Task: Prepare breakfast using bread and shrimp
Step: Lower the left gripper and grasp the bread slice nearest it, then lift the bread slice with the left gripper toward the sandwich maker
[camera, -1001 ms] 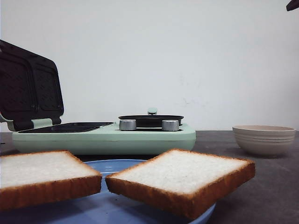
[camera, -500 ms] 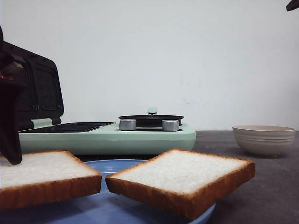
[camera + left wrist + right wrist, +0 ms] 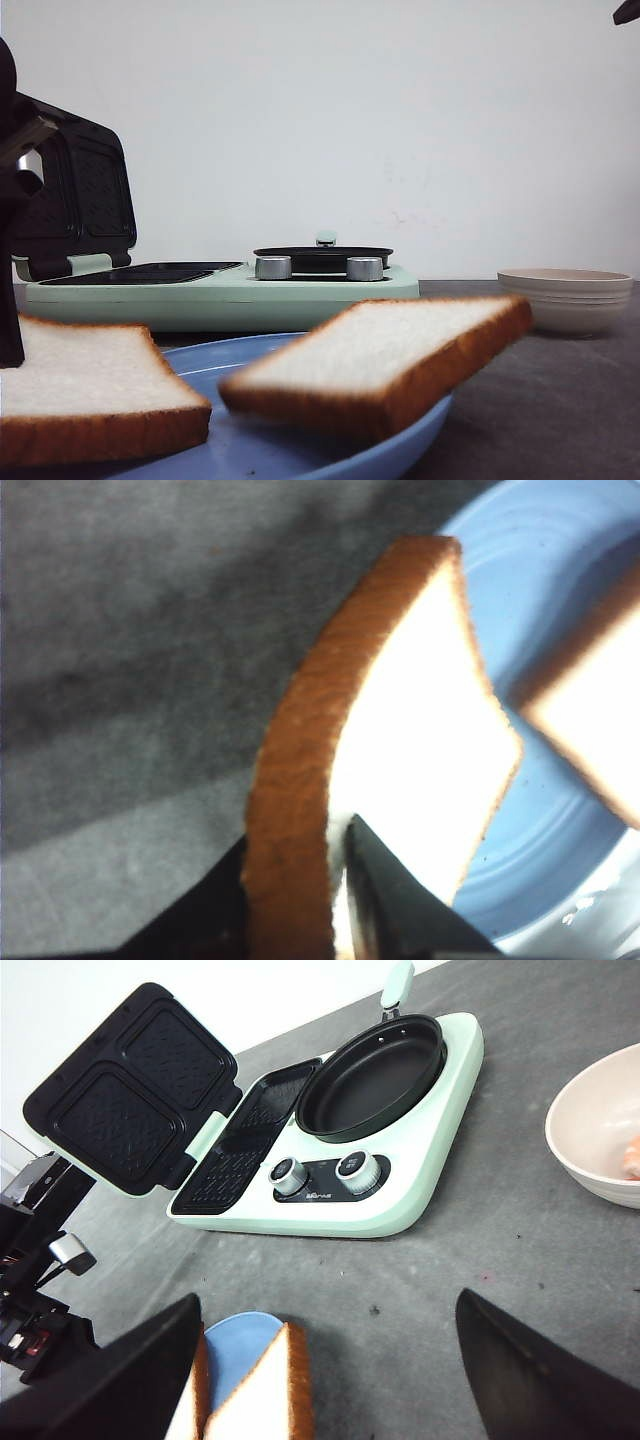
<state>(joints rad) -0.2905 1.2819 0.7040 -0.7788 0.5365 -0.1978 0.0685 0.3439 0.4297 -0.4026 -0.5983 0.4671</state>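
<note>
The left tool (image 3: 335, 905) pinches the crust edge of one thick square white bread slice (image 3: 400, 730) on the round blue plate (image 3: 560, 860), probably to lift it toward the mint-green sandwich maker (image 3: 225, 290), while the right tool (image 3: 330, 1370) hangs spread wide.

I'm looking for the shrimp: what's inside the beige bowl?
The right wrist view shows an orange-pink piece, likely the shrimp, against the inner wall of the beige bowl. The picture's edge cuts off the rest. From the front, the rim hides the inside.
</note>
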